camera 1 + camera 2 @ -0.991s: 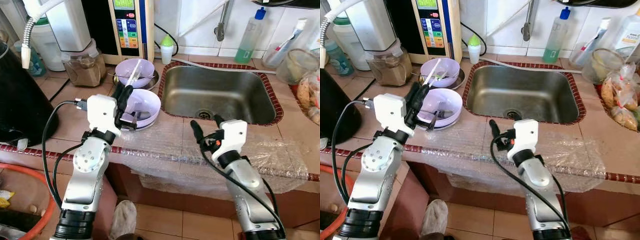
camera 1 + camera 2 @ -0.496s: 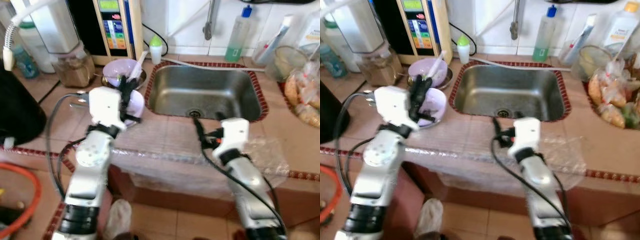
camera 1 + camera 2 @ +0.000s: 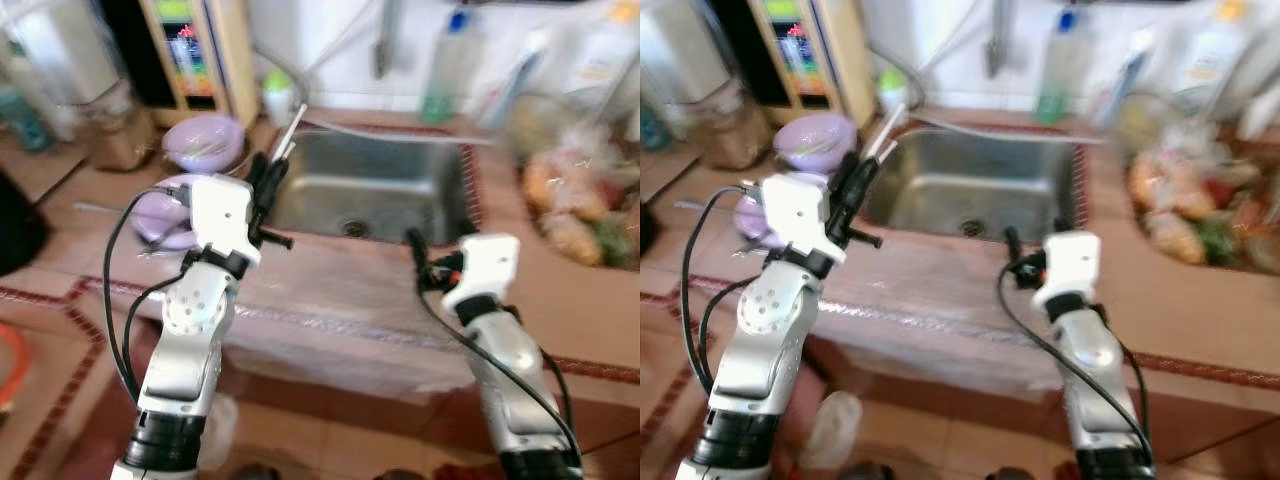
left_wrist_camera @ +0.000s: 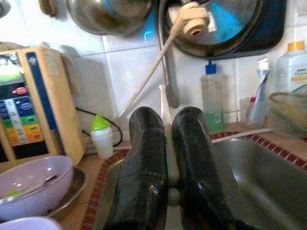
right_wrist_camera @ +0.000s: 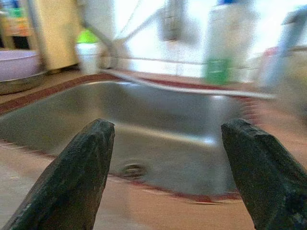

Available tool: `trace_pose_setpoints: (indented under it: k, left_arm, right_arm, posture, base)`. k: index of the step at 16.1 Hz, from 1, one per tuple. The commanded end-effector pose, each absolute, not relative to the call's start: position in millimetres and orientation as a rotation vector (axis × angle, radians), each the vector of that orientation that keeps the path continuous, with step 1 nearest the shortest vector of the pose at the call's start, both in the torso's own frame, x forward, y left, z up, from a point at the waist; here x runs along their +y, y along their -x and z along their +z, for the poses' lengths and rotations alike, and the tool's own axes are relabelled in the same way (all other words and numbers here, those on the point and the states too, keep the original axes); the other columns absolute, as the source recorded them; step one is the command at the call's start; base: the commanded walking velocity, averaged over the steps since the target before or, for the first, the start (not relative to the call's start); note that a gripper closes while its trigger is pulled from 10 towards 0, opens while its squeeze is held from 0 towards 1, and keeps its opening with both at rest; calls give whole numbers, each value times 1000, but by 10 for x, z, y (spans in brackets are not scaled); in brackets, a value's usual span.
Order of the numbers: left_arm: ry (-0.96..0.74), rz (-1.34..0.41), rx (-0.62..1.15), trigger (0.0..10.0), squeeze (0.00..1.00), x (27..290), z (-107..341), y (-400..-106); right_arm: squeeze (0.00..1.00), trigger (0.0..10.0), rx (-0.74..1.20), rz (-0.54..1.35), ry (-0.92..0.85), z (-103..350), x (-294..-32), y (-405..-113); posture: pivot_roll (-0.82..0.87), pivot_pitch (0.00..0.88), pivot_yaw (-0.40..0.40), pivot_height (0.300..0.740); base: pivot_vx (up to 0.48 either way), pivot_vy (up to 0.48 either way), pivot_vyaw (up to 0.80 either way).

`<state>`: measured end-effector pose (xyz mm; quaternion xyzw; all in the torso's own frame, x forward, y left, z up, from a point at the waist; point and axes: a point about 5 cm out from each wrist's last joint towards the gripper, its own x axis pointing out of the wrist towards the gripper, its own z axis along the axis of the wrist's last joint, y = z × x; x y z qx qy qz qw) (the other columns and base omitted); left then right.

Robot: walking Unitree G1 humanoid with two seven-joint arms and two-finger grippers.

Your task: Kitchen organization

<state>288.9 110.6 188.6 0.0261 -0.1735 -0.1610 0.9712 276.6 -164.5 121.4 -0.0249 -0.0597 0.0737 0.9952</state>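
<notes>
My left gripper [image 3: 273, 170] is shut on a pair of thin white sticks [image 3: 291, 128] that poke up past its fingertips. It hangs over the left rim of the steel sink [image 3: 400, 190]. In the left wrist view the white sticks [image 4: 164, 103] sit clamped between the two black fingers [image 4: 144, 158]. Two purple bowls stand to the left, one [image 3: 205, 140] at the back and one [image 3: 160, 215] nearer. My right gripper [image 3: 413, 243] is open above the counter at the sink's front rim, with nothing between its fingers [image 5: 76, 167].
A water machine [image 3: 195, 50] and a small green-capped bottle [image 3: 277, 95] stand behind the bowls. A green soap bottle [image 3: 440, 70] stands behind the sink. Bags of food [image 3: 570, 210] lie at the right. Bubble wrap [image 3: 330, 290] covers the counter's front.
The view has swung and blurred. My left gripper has moved from over the bowls to the sink's left rim, carrying the white sticks. The right gripper stays open.
</notes>
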Motion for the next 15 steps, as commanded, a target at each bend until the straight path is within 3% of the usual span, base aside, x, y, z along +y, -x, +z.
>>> trace_pose_setpoints:
  k: [1,11,15]
  left_arm:
    - [-70,-296,-339,10000,0,1185,1869,-2896]
    - [-22,-302,-287,10000,0,1184,1725,-2858]
    - [-20,-318,-289,10000,0,1178,1731,-2856]
  right_arm:
    - [0,10000,-128,170,39,1223,-1561,-2781]
    - [0,10000,-121,176,28,1213,-1562,-2776]
    - [0,10000,-123,180,33,1214,-1552,-2781]
  posture:
    - [-79,0,66,740]
    - [-83,0,59,740]
    - [-81,0,60,740]
  base:
    - [0,-480,0]
    - [0,-31,0]
    - [0,454,0]
